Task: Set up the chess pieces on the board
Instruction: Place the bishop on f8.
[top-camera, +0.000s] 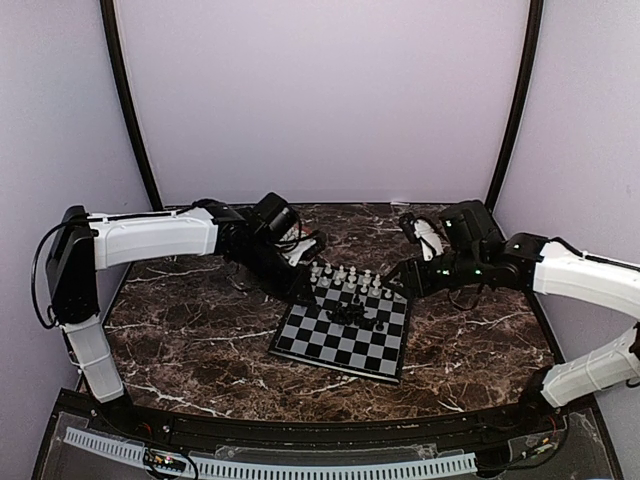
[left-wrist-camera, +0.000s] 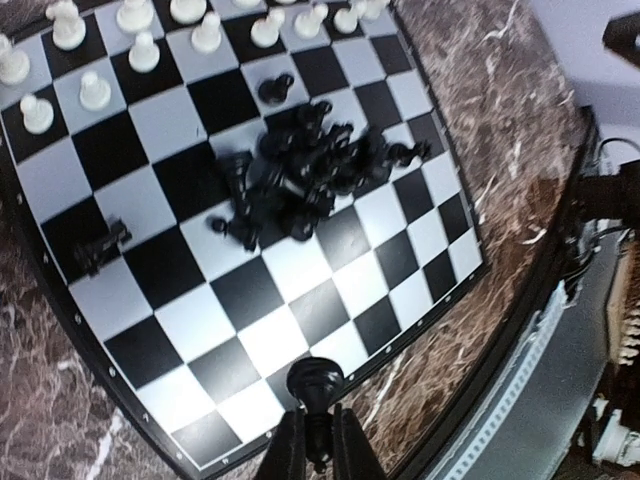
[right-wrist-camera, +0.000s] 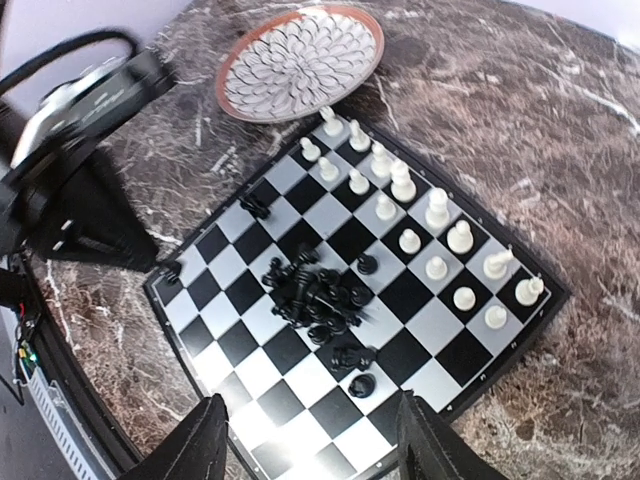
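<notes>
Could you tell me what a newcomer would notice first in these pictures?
Most striking is the heap of black chess pieces tumbled together in the middle of the board, while the white chess pieces stand in two neat rows along its far edge. Next, the left gripper is shut on one black piece at the board's edge, and the right gripper hangs open and empty above the board.

Board (top-camera: 330, 350), top view: centre was blocked by a heap of black pieces (top-camera: 352, 316). The 12 o'clock edge was lined by white pieces (top-camera: 345, 277). Rows toward 6 o'clock were seen bare. Plate (right-wrist-camera: 301, 62) was noted off the 11 o'clock corner.
</notes>
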